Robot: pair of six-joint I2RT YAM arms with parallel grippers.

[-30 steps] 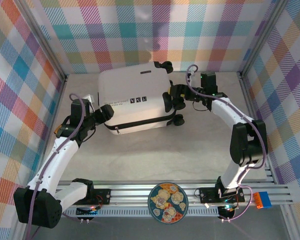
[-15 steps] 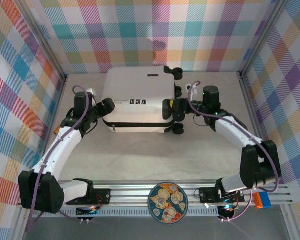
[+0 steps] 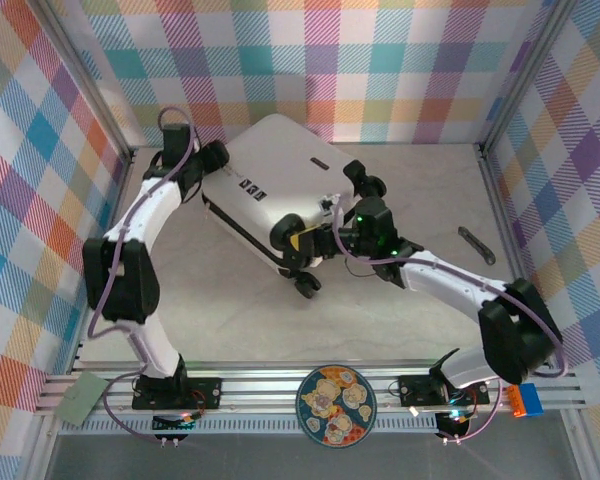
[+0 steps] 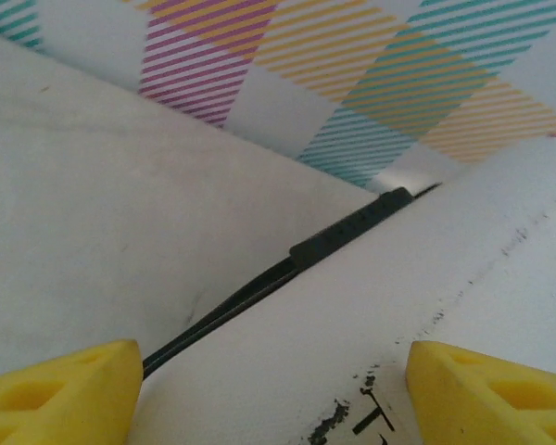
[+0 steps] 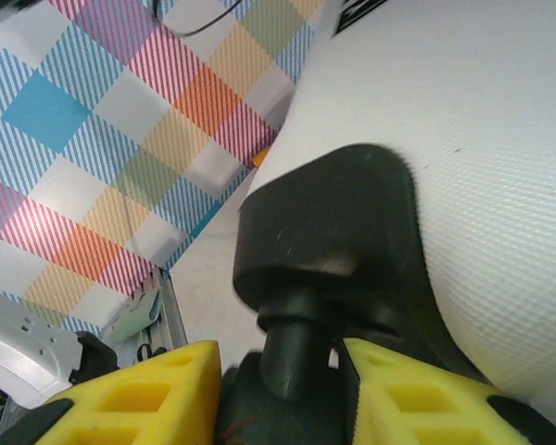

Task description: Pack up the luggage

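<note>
Right pincer (image 5: 280, 394) just closed around caster (image 5: 326, 222) | left pincer (image 3: 216, 158) wide, against white suitcase (image 3: 270, 170) | suitcase swung diagonal beside it; I'm repositioning, not packing yet.

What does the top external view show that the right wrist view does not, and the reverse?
Top external adds the whole closed luggage lying askew on the table, the left gripper at its far corner, and a patterned plate on the near rail. Right wrist adds a close look at one black wheel, its stem pinched between the right gripper's yellow fingers. Both share the white shell and the checked wall.
</note>
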